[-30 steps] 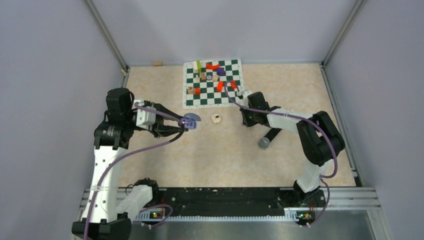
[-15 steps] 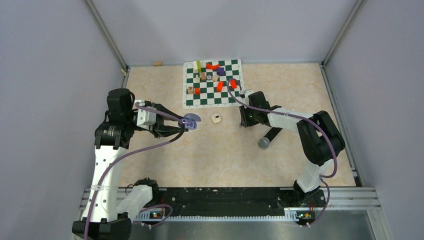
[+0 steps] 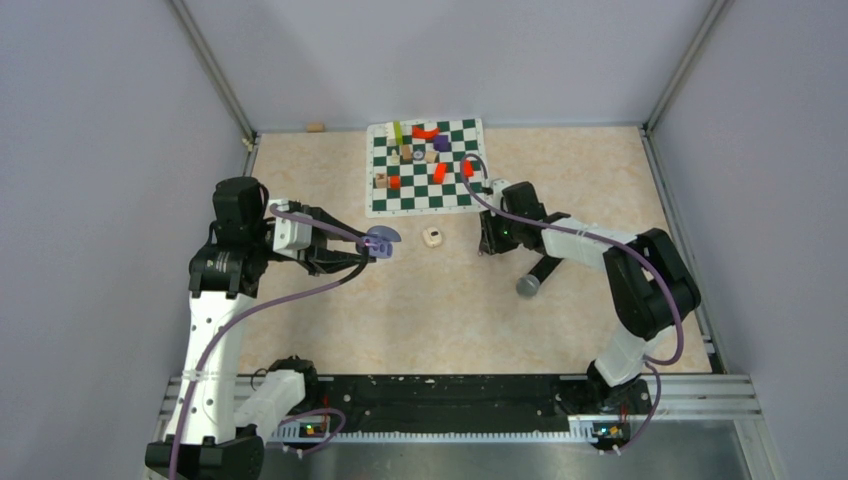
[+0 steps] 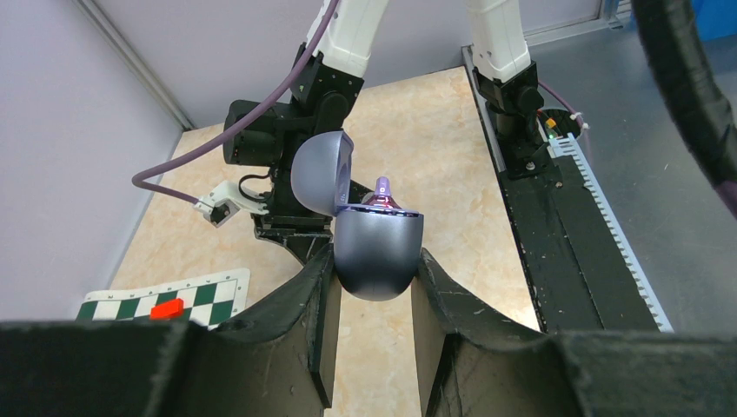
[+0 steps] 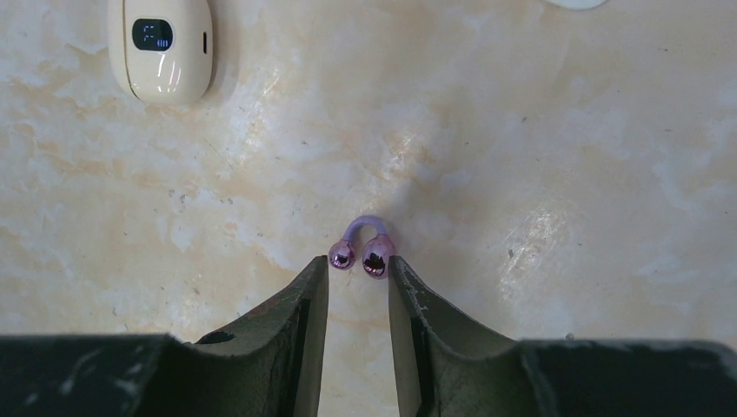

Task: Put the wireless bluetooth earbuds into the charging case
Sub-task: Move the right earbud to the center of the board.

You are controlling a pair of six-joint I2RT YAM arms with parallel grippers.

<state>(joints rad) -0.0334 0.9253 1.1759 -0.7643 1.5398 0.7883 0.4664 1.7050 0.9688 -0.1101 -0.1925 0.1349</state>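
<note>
My left gripper (image 4: 374, 257) is shut on the rounded grey-purple charging case (image 4: 378, 252) and holds it above the table at the left (image 3: 381, 241). The lid (image 4: 322, 174) stands open, and one purple earbud (image 4: 382, 190) sticks up from the case. A second purple earbud (image 5: 362, 248), a small U with two shiny balls, lies on the table. My right gripper (image 5: 358, 265) points down over it with the jaws slightly apart. Its balls sit at the fingertips, the right one against the right finger. In the top view this earbud just shows at the right gripper's fingertips.
A cream oval device with a small display (image 5: 161, 48) lies on the table between the two grippers (image 3: 432, 237). A black microphone (image 3: 537, 275) lies beside the right arm. Behind, a green chessboard mat (image 3: 420, 195) carries red, purple and wooden pieces.
The right gripper's jaws have parted around the earbud on the table and its wrist has shifted slightly to the right. The left arm and the case have not moved.
</note>
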